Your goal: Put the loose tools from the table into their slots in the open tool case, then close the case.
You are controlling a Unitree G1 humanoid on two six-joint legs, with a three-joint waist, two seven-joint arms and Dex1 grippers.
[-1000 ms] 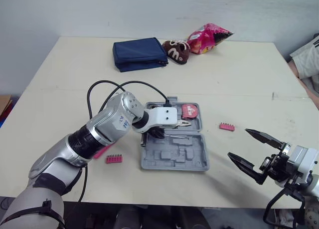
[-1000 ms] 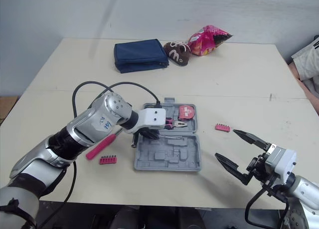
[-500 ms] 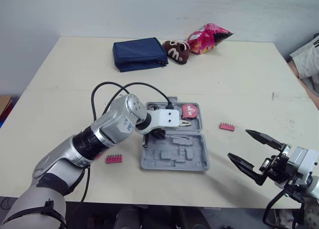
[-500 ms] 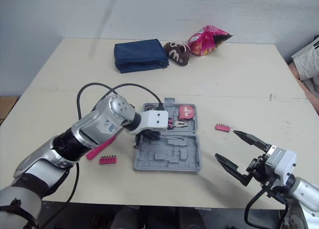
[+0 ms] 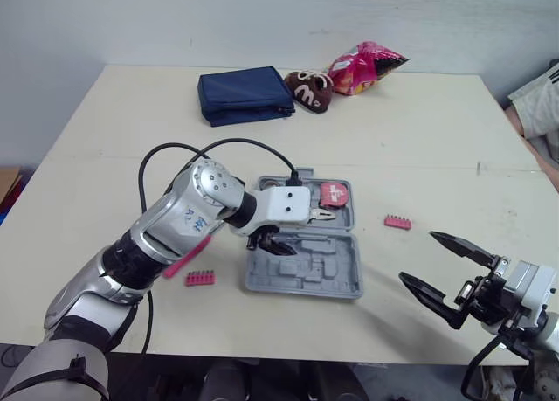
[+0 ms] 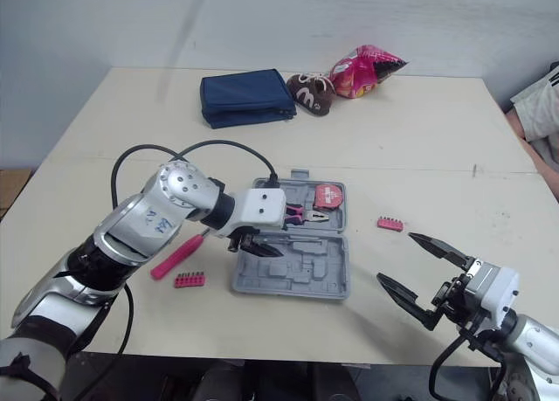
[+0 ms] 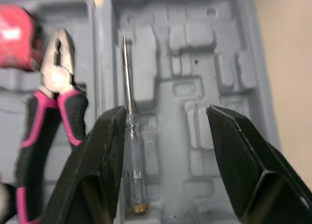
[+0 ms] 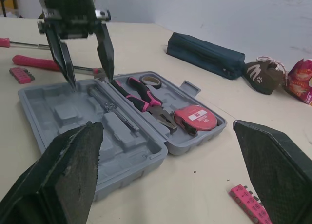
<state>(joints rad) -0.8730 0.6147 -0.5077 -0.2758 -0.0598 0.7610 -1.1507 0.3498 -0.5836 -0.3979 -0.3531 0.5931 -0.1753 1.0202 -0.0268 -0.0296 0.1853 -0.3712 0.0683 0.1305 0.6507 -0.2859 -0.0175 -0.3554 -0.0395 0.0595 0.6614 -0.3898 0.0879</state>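
The grey tool case lies open mid-table. Its far half holds pink-handled pliers and a red tape measure. A thin clear-handled screwdriver lies in a slot of the near half. My left gripper hovers open just above that half, one finger beside the screwdriver's handle, holding nothing. A pink screwdriver and a red bit strip lie loose left of the case. Another red bit strip lies to its right. My right gripper stands open near the front right edge.
At the back of the table lie a navy pouch, a brown plush item and a pink snack bag. A person's sleeve shows at the right edge. My left arm's black cable loops over the table.
My left gripper has drawn back from the case's hinge towards the near half, and its open fingers now show. The right gripper has barely moved.
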